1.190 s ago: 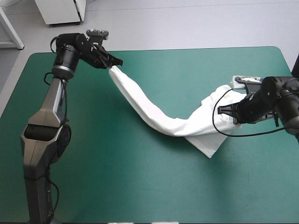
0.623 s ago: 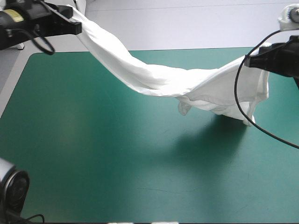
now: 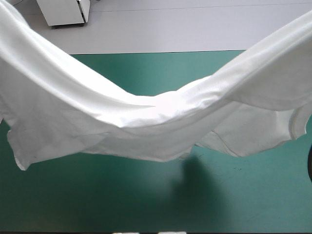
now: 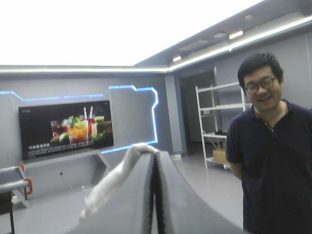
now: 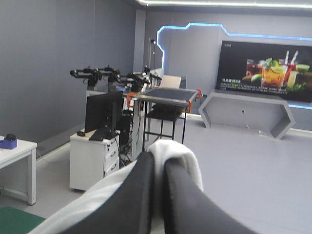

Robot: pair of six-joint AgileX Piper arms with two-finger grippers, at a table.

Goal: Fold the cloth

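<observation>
Jaws on T-shirt (image 3: 161,122) (long axis left-right)

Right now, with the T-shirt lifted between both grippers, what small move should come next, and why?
Probably draw the left gripper and right gripper a little apart, to take out the sag: each is shut on the T-shirt, which hangs above the table and droops in its middle.

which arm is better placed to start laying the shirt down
Left, slightly. Both the left gripper and right gripper are shut on the T-shirt, which sags between them over the table; its left side hangs lowest, likely touching down first.
</observation>
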